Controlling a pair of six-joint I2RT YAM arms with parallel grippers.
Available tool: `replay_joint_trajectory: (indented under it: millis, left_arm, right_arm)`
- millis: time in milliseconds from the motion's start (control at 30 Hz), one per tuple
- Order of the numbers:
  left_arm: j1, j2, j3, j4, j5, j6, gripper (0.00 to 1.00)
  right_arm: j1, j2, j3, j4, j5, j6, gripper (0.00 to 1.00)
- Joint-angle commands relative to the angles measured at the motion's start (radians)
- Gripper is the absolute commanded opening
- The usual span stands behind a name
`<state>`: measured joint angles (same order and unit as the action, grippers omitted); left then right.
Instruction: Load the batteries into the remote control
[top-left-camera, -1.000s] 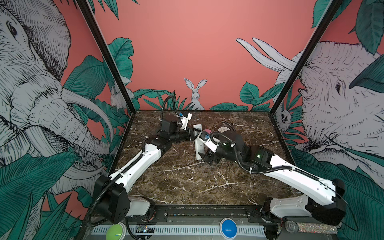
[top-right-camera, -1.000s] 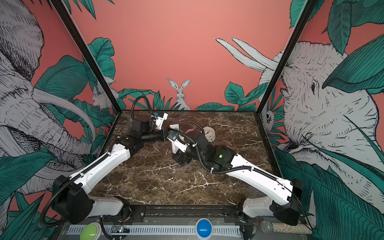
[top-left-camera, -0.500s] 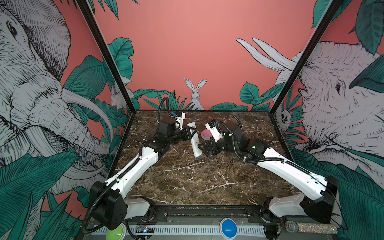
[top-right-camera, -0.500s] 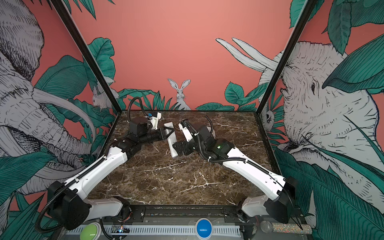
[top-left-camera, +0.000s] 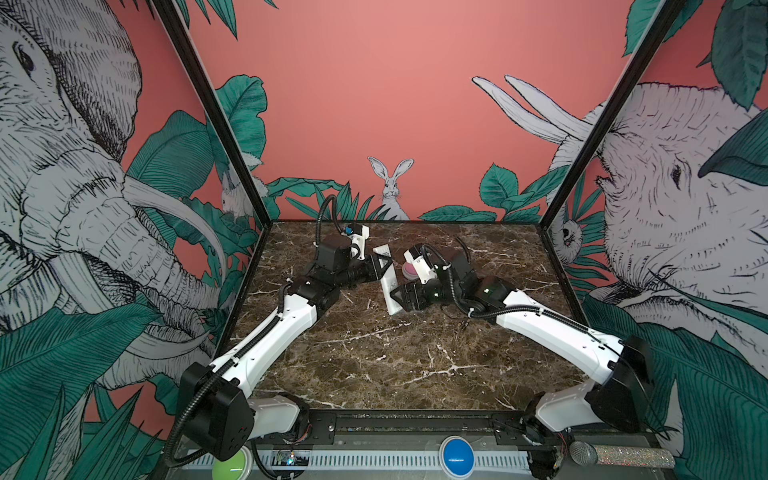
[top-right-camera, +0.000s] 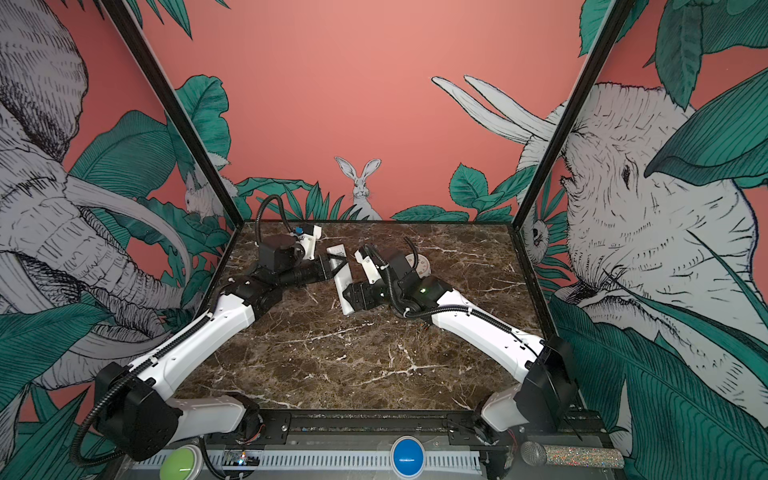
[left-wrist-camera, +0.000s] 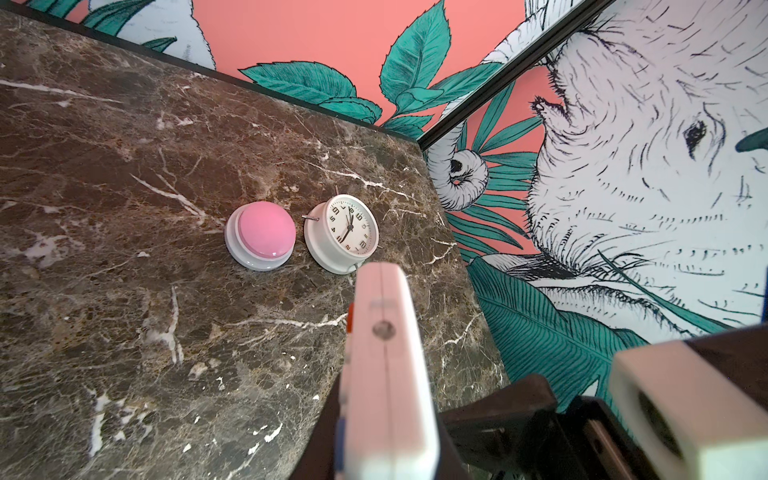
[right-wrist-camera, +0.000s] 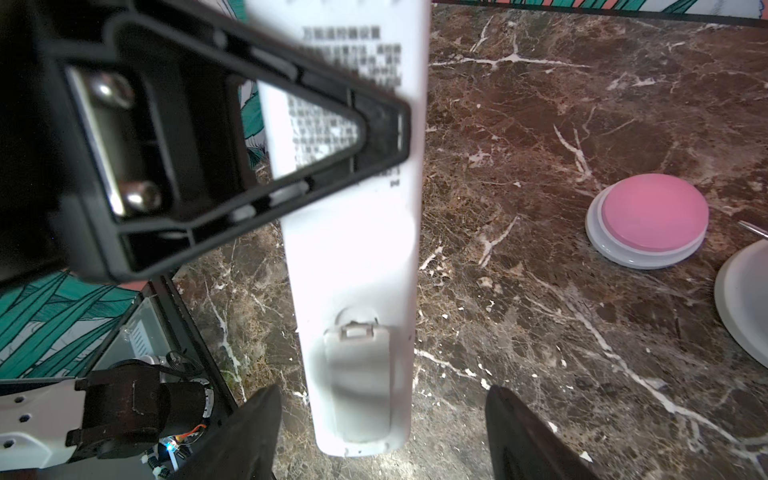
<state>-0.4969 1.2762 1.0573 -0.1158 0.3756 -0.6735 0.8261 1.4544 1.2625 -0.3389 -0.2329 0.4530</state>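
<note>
1. Pinching the remote control (top-left-camera: 388, 286) across its upper half, the left gripper (top-left-camera: 383, 264) has its jaws pressed tight against the white body.
2. The remote control runs lengthwise between the two arms in both top views, with its printed back turned toward the right wrist camera.
3. Its battery bay (right-wrist-camera: 359, 374), with a small latch at one edge, sits near the remote's free end.
4. The right gripper (right-wrist-camera: 380, 399) is spread wide. Its dark fingers (right-wrist-camera: 257, 432) stand on either side of that free end, with a gap on each side.
5. Whether the free end touches the marble table (top-left-camera: 374, 365), I cannot tell.
6. A pink dome button (left-wrist-camera: 262, 232) and a round white clock (left-wrist-camera: 345, 232) lie just beside each other on the table, beyond the remote.
</note>
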Motion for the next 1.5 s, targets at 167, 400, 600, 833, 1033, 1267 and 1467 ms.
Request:
replay_joint_trajectory:
  millis: [167, 400, 600, 833, 1033, 1267, 1467]
  left_arm:
    - [-0.005, -0.014, -0.011, 0.007, -0.008, -0.002, 0.0]
    - [-0.005, -0.009, -0.011, 0.013, -0.003, -0.002, 0.0]
    - [-0.005, -0.006, -0.011, 0.02, 0.003, -0.005, 0.0]
    - [-0.005, -0.003, -0.012, 0.028, 0.011, -0.005, 0.0]
    - [-0.004, -0.002, -0.015, 0.04, 0.019, -0.011, 0.0]
    - [-0.005, -0.002, -0.013, 0.045, 0.02, -0.012, 0.0]
    - [-0.005, -0.001, -0.013, 0.047, 0.02, -0.014, 0.0]
  right_arm:
    - [-0.007, 0.036, 0.009, 0.081, -0.034, 0.034, 0.71]
    - [-0.01, 0.044, 0.01, 0.093, -0.044, 0.039, 0.64]
    - [-0.01, 0.055, 0.011, 0.097, -0.052, 0.039, 0.57]
    - [-0.01, 0.06, 0.012, 0.103, -0.059, 0.038, 0.49]
    - [-0.01, 0.06, 0.009, 0.105, -0.064, 0.036, 0.42]
    - [-0.01, 0.061, 0.008, 0.106, -0.066, 0.033, 0.34]
    - [-0.01, 0.059, 0.006, 0.106, -0.069, 0.031, 0.31]
